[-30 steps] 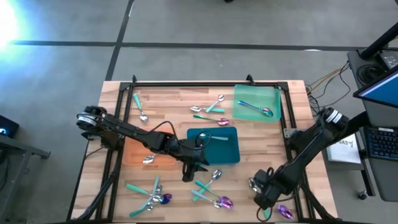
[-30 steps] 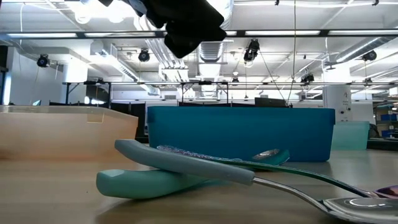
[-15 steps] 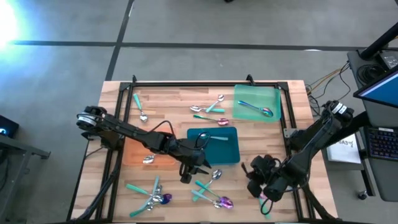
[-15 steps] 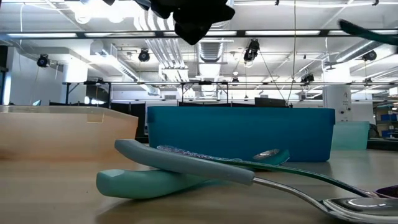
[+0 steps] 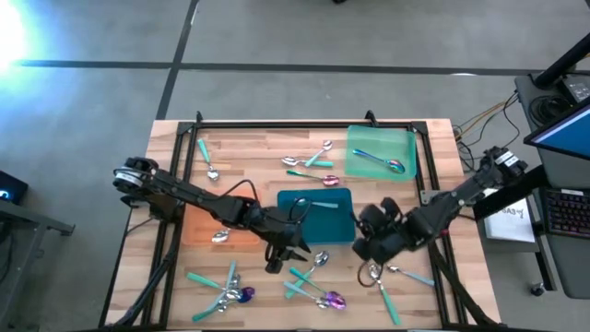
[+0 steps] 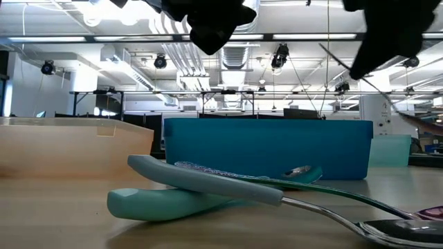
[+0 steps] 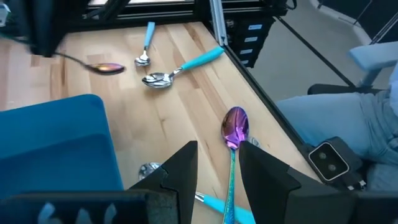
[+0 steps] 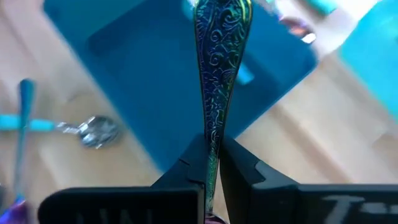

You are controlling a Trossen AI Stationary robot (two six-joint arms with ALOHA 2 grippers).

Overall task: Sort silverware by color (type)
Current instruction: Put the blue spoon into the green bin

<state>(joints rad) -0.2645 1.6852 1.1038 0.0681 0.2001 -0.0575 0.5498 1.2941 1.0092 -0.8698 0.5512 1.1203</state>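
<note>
My right gripper [image 5: 362,243] hangs above the table by the teal-blue tray's [image 5: 341,231] right near corner, shut on an iridescent purple-blue spoon [image 8: 219,68] whose embossed handle reaches out over that tray. My left gripper [image 5: 275,262] is open and empty near the tray's near edge. Its fingers stand above a purple-headed, teal-handled spoon [image 7: 234,134] that lies flat on the table. A teal utensil [image 5: 318,205] lies in the teal-blue tray. An iridescent utensil [image 5: 378,160] lies in the green tray [image 5: 401,138]. Other silverware lies scattered on the wood. My right gripper pinches the spoon's narrow stem [image 8: 210,146] between its two fingers. The wide embossed handle sticks out forward along the fingers, and the head [image 7: 107,67] sticks out the other way. The spoon is lifted clear of the table and tilted [image 6: 346,66].
Two teal-handled spoons [image 5: 404,274] lie on the table below my right gripper. More spoons lie near the front edge [image 5: 226,286], by the far side [image 5: 313,161] and at the far left [image 5: 207,161]. An orange tray [image 5: 198,231] lies at the left, and black frame rails [image 5: 277,127] edge the table.
My right gripper has risen from the table's near right corner and gone toward the teal-blue tray, carrying the iridescent spoon clear of the table. That has uncovered the two teal-handled spoons below it. My left gripper has stayed almost where it was.
</note>
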